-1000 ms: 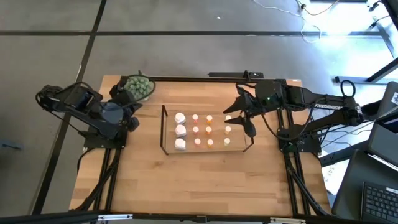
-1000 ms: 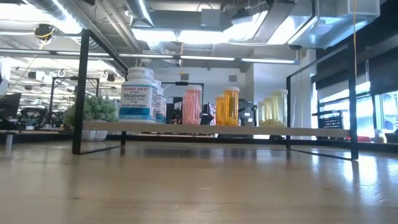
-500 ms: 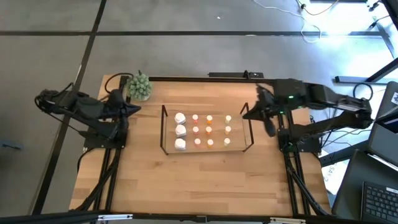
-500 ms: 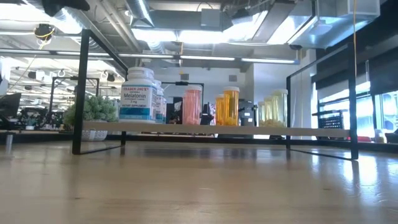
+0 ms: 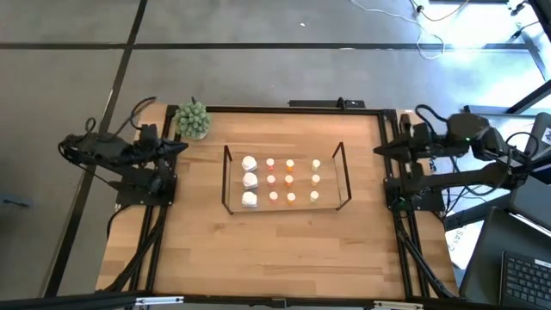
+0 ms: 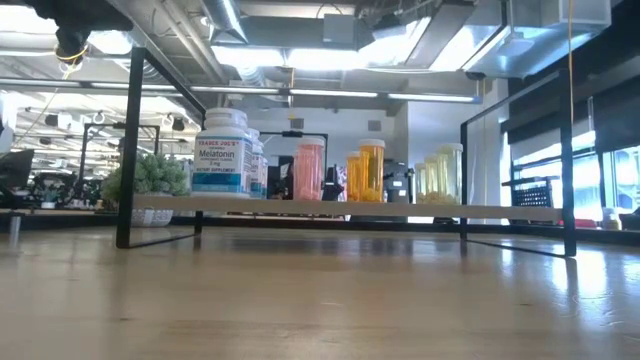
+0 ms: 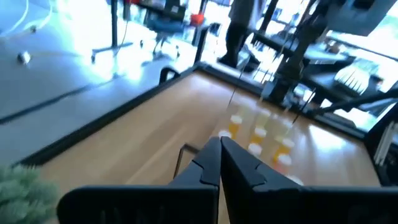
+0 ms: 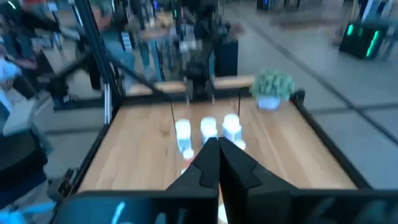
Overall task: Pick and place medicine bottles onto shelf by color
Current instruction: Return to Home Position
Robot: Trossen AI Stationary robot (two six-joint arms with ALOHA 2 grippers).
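Two grippers, both empty. The left gripper [image 5: 177, 147] is sitting off the shelf's 9 o'clock end, over the table's edge. Its fingers [image 7: 205, 167] are pressing together with nothing between them. The right gripper [image 5: 380, 151] is sitting off the 3 o'clock end, well apart from the shelf. Its fingers [image 8: 208, 163] are likewise closing on nothing.

One shelf [image 5: 331, 186], a black wire frame on a clear base, is standing mid-table [image 5: 258, 258].

Twelve bottles are standing on it in four columns of three, seen from above:
- White bottles [image 5: 250, 181] are filling the 9 o'clock end. They are the largest, and the front one is showing a blue-and-white printed label in the low view.
- Pink bottles [image 5: 271, 180] are standing just beside them.
- Orange bottles [image 5: 289, 180] are coming next.
- Cream bottles [image 5: 315, 179] are closing the row at the 3 o'clock end. They are looking pale yellow and see-through from table height.

All are standing upright, with the columns apart from one another.

One green plant [image 5: 193, 120] is resting at the shelf's 10 o'clock, off the shelf.

Status: no bottle is lying loose on the table, so the sorting is looking complete. Judging by the arms at the edges, only parking them is remaining.
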